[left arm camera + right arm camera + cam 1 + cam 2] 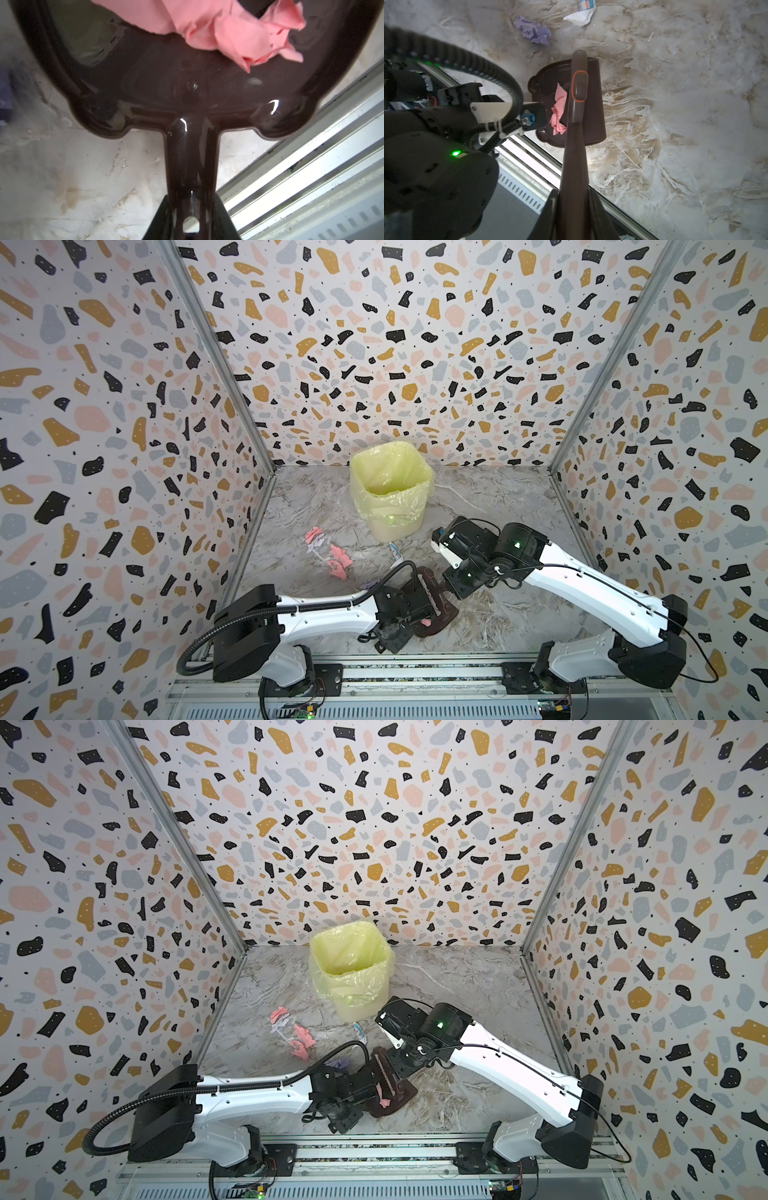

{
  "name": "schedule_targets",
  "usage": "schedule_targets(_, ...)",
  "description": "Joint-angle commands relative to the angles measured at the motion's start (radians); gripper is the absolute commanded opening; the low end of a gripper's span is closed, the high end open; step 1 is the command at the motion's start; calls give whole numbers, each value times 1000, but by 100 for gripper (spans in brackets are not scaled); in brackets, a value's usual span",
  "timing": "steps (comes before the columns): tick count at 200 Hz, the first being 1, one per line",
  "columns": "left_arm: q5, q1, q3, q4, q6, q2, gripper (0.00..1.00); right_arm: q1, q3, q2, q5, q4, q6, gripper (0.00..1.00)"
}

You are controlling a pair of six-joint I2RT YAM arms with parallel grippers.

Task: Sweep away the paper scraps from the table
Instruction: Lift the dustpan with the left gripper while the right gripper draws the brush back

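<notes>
By the look barely begun: one pink scrap (558,112) sits in the dustpan (593,99), left fingers (225,226) pinching its handle (191,166), right fingers (599,218) pinching the brush (575,145), while other paper scraps (338,562) litter the bench (498,497) toward ten o'clock of the pan.

Lab booth: terrazzo walls (374,344), marble table (498,497)

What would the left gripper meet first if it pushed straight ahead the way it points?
The left gripper grips the dustpan handle, so the pan with its pink scrap lies first in line; what comes beyond that is unclear, as is the depth of the brush over the pan.
</notes>
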Motion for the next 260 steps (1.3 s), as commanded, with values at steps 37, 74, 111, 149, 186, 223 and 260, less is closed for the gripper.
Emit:
schedule_targets(37,-42,-7,17,-5,1,-39,0,-148,54,-123,84,-47,-10,0)
schedule_targets(74,-88,-6,76,-49,6,-84,0,-308,5,-208,37,8,-65,0)
schedule_targets(111,-117,-7,175,-158,-13,-114,0,-487,-62,-283,-12,59,-129,0)
schedule_targets(149,-169,-7,301,-270,-41,-147,0,-646,-100,-327,-95,94,-198,0)
schedule_targets(186,-191,-7,425,-369,-58,-151,0,-755,-153,-359,-183,120,-244,0)
schedule_targets(223,-235,-3,564,-471,-71,-136,0,-826,-225,-395,-271,157,-261,0)
schedule_targets(260,-244,31,694,-537,-73,-129,0,-884,-274,-412,-336,184,-284,0)
